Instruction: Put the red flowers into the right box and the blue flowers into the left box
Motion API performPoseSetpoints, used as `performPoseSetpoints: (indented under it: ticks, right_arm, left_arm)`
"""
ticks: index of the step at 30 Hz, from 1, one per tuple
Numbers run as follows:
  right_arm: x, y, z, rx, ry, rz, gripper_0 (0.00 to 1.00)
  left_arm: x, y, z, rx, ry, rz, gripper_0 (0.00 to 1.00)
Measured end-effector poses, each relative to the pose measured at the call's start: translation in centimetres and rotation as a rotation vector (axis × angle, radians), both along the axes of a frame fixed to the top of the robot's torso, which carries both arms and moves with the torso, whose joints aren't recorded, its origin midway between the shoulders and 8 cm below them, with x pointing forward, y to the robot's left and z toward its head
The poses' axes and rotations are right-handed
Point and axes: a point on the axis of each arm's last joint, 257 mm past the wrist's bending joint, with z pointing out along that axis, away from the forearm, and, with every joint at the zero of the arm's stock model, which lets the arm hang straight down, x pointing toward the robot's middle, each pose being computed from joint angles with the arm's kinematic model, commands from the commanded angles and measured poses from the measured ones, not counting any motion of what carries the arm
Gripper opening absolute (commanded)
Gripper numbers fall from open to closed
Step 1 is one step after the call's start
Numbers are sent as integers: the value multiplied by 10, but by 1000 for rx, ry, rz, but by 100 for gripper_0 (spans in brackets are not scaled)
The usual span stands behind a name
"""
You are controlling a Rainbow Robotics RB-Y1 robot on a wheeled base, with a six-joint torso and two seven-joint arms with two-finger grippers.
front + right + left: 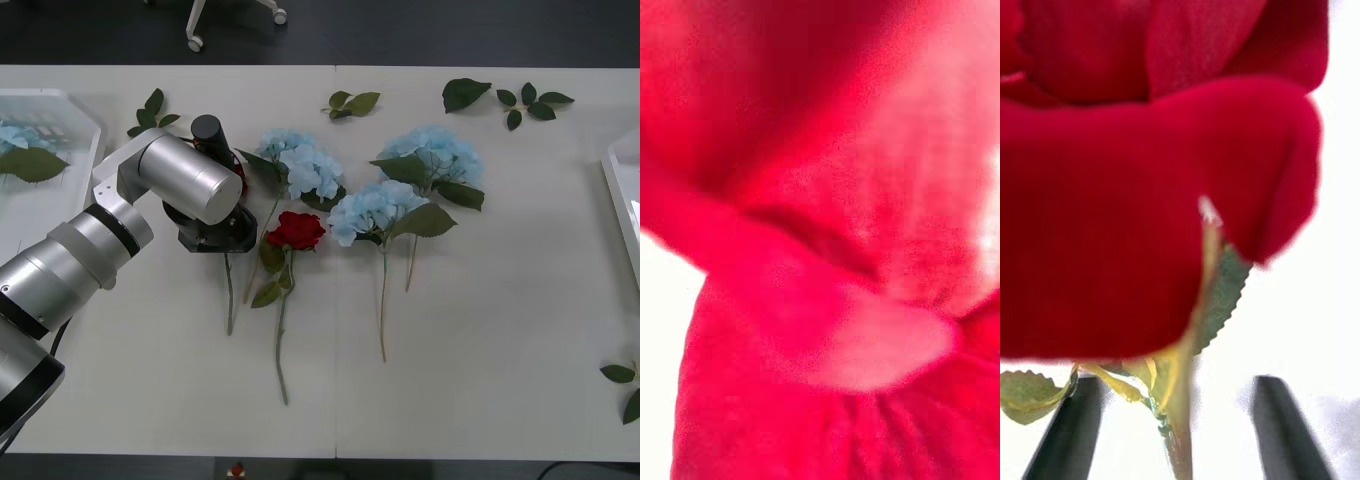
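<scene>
One of the red flowers (296, 230) lies mid-table, bloom away from me, stem trailing toward the near edge. Left of it, my left gripper (214, 238) hangs over a second red rose whose stem (228, 296) pokes out below. In the left wrist view that rose's bloom (1112, 187) is very close, and its stem (1177, 439) runs between the black fingers (1071, 431), which stand open. Three blue flowers (300, 166) (375, 210) (436, 155) lie on the table. The left box (88, 120) holds another blue head (14, 138). The right box (616, 195) shows as a pale rim. Red petals (820, 225) press against the right wrist camera.
Loose green leaf sprigs lie along the table's far side (152, 112) (350, 102) (465, 94) (530, 102) and at the near right edge (625, 385). A chair's castors (195, 42) stand on the dark floor beyond the table.
</scene>
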Motion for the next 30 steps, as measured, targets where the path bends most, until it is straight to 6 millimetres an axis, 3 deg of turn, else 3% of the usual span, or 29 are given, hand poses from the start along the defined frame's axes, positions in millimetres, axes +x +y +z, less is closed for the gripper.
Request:
performPoseSetpoints:
  ticks: [5,9,14,18,23,26,30]
  right_arm:
    - [5,-62,-8,-73,30,-9,0]
    - [15,-85,-26,-46,-20,-67,0]
    - [32,-88,-38,-81,-21,-11,0]
    - [41,-79,-48,-83,-28,10,0]
    - [43,-82,-59,-97,-25,4,0]
    - [44,-84,-65,-101,-26,-1,0]
    - [48,-89,-68,-112,-46,3,33]
  left_arm:
    - [0,0,0,1,0,-2,0]
    - [1,0,3,12,-9,-14,0]
    - [7,1,28,51,-58,-66,0]
    - [15,9,52,81,-113,-124,0]
    - [20,24,79,99,-156,-130,0]
    - [21,21,101,63,-182,-142,0]
    - [0,5,138,-68,-163,-289,0]
